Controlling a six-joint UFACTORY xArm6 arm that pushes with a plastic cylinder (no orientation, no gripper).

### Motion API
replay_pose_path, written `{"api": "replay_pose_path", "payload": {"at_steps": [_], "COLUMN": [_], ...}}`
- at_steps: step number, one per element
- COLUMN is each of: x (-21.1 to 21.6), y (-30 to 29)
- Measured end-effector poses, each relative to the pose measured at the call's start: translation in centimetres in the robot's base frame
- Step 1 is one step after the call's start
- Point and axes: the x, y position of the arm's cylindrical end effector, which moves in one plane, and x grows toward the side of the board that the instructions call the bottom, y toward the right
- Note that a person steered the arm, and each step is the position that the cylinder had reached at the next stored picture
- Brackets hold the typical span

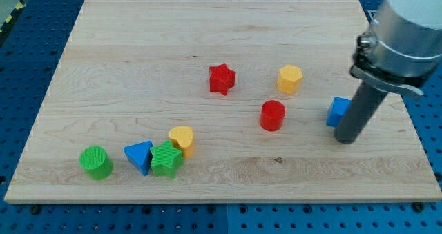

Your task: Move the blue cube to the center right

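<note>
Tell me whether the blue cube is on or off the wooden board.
On. The blue cube sits flat on the wooden board, near its right edge, beside my tip.

A wooden board [138, 54] carries 8 blocks. Around the red cylinder [273, 115]: red star [222, 79] upper left, yellow hexagon [290, 79] above, blue cube [337, 112] right; green cylinder [95, 162], blue triangle [139, 156], green star [166, 159], yellow heart [182, 139] lower left.

Single high oblique view over board [207, 172]
</note>
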Motion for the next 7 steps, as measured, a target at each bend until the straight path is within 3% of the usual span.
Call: {"api": "replay_pose_path", "payload": {"at_steps": [3, 7], "x": [-4.8, -1.5], "y": [-1.9, 1.8]}}
